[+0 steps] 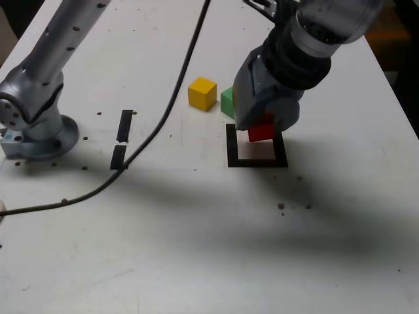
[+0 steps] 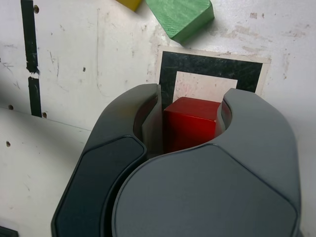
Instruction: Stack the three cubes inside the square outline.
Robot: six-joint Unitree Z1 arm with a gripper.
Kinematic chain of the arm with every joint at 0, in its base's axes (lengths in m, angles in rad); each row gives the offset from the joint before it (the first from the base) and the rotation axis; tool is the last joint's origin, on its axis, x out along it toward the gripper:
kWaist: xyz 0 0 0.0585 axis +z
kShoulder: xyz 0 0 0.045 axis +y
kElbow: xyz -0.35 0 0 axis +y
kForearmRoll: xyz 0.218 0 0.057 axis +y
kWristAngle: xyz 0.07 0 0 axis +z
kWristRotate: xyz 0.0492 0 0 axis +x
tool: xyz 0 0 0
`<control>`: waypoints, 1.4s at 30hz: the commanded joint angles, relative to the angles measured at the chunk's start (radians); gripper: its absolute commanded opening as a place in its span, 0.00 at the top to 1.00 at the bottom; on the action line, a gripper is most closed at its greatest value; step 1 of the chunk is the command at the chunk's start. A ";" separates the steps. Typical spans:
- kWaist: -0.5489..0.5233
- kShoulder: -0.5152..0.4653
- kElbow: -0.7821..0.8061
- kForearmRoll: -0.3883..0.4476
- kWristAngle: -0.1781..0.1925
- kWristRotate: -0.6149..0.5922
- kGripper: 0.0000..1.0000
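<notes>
The gripper (image 1: 263, 128) is clamping the red cube (image 1: 261, 131) between both jaws and holding it over the inside of the square outline (image 1: 256, 161); whether the cube is touching the table (image 1: 196, 229) cannot be told. The green cube (image 1: 227, 102) is sitting just beyond the outline's far edge, partly hidden by the gripper. The yellow cube (image 1: 202, 93) is resting beside it, toward the exterior view's left
</notes>
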 commanded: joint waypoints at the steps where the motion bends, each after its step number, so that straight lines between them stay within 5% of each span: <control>1: 0.006 0.023 -0.013 0.009 -0.015 -0.001 0.81; 30: 0.035 0.025 0.019 -0.006 -0.026 0.051 0.80; 37: 0.035 0.030 0.018 -0.010 -0.022 0.051 0.63; 42: 0.034 0.031 0.013 -0.002 -0.009 0.045 0.27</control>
